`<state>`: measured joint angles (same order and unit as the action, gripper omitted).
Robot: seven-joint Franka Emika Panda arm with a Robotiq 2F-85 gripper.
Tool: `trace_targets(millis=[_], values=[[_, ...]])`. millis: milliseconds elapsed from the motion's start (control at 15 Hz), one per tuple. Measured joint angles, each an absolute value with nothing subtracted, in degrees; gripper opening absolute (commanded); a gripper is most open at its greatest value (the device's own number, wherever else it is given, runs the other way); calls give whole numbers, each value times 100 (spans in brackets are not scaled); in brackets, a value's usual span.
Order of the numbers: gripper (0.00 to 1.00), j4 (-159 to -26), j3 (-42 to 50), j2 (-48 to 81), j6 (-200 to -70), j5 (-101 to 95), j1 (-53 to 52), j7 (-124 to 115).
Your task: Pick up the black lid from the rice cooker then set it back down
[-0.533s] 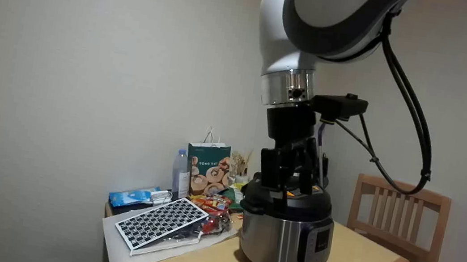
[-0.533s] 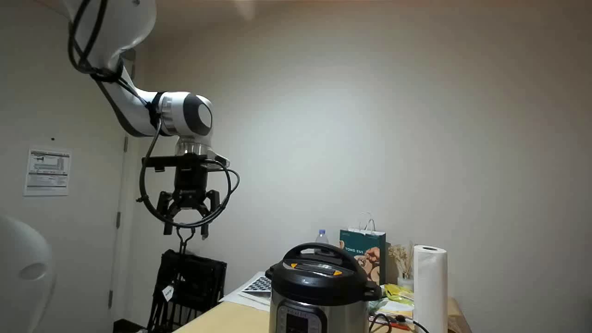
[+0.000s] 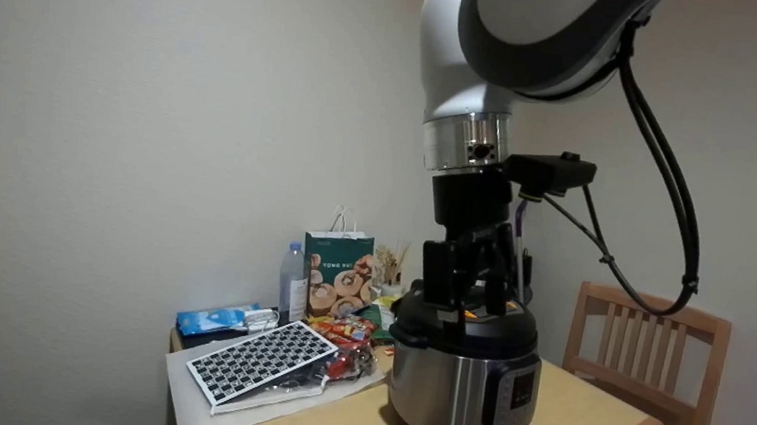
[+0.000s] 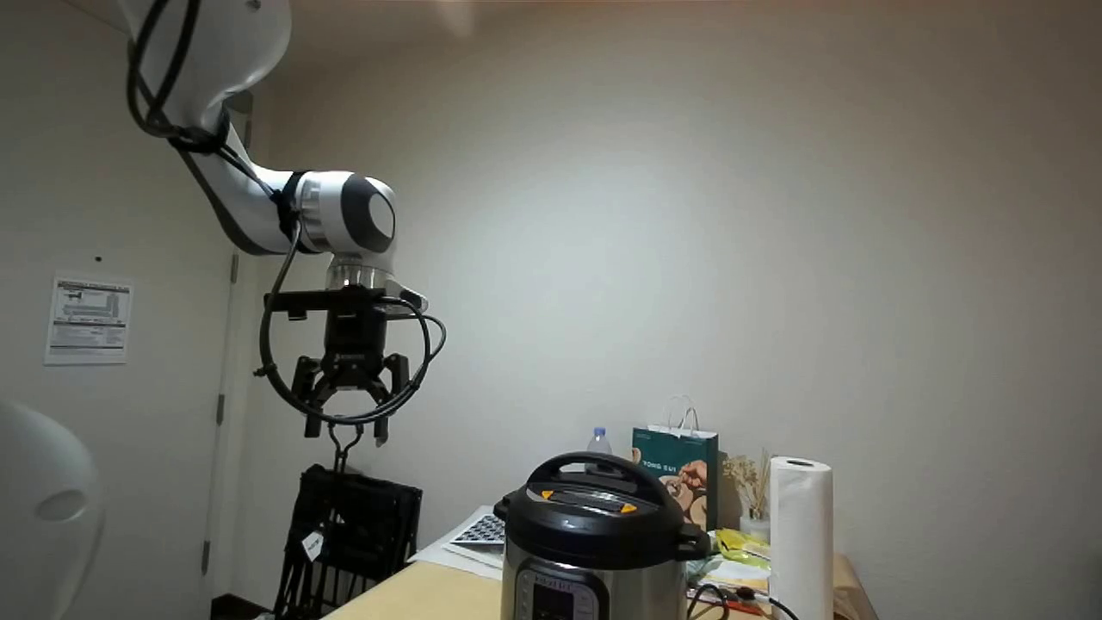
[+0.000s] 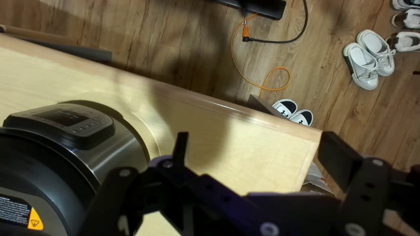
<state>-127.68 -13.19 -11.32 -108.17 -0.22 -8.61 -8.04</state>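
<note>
- Hanging with gripper [image 5: 257, 147] spread wide, holding nothing, presumably to straddle handle [image 4: 639, 479] later.
- Showing black lid [image 4: 594, 521] seated on rice cooker [image 4: 637, 594], bottom centre in an exterior view.
- Probably awaiting approach, then lift.

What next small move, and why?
I'd probably ease the open gripper sideways toward the black lid before descending: the lid sits on the rice cooker, off to one side of the gripper in an exterior view, while the wrist view shows the table between the fingers. Clearance is hard to judge.
</note>
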Motion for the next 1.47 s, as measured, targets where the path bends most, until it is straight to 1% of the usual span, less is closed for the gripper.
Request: trace_targets(millis=[333,533,933,1467], values=[[100,-12762,-1299,-1128,-10803,-22,-860,-825],[100,-12637,-1090,-1038,-10770,-24,-785,-947],[100,-11821,-585,-623,-10346,-434,-411,-953],[100,-11759,-574,-578,-10333,-451,-429,-952]])
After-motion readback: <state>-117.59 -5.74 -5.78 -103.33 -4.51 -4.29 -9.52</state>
